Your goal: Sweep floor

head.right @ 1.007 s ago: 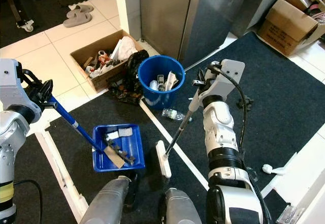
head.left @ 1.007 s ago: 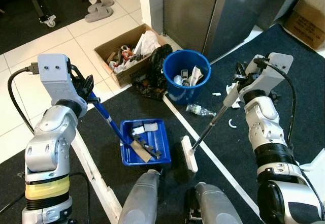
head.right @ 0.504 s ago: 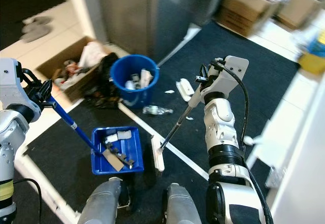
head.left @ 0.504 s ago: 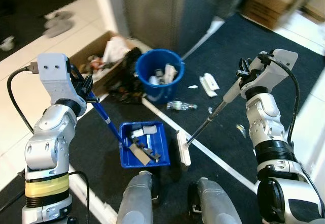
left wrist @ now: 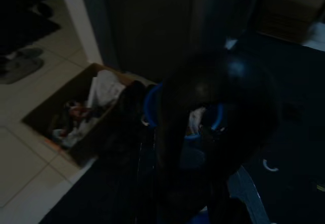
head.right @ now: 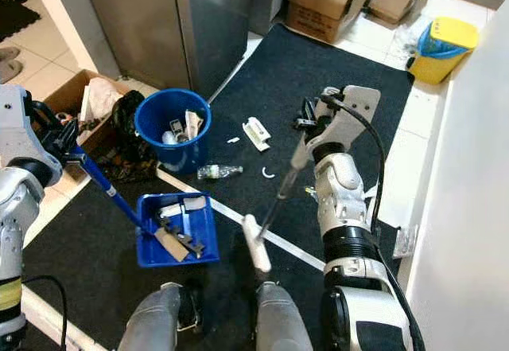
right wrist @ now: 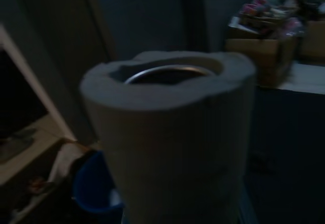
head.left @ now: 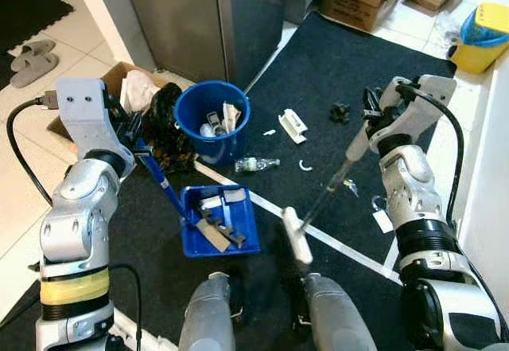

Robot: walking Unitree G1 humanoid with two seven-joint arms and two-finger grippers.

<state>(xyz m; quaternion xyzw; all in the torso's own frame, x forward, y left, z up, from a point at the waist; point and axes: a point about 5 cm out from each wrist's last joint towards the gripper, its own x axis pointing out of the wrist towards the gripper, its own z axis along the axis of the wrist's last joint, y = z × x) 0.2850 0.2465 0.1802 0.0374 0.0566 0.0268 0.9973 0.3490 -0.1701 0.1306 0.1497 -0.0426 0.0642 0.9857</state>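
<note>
The right end effector (head.left: pixel 374 126) is gripping the grey-handled white broom (head.left: pixel 297 236), its head just over the black mat (head.left: pixel 334 64) near scattered litter, while the left end effector (head.left: pixel 131 138) is holding the blue plastic dustpan (head.left: pixel 221 222) flat, with litter already in it.

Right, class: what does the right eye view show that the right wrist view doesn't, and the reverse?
Right eye view: the blue dustpan, the brush head and the yellow bin. Right wrist view: the open end of the grey handle, metal tube inside. Both: the blue bucket and that handle, held in the right gripper.
</note>
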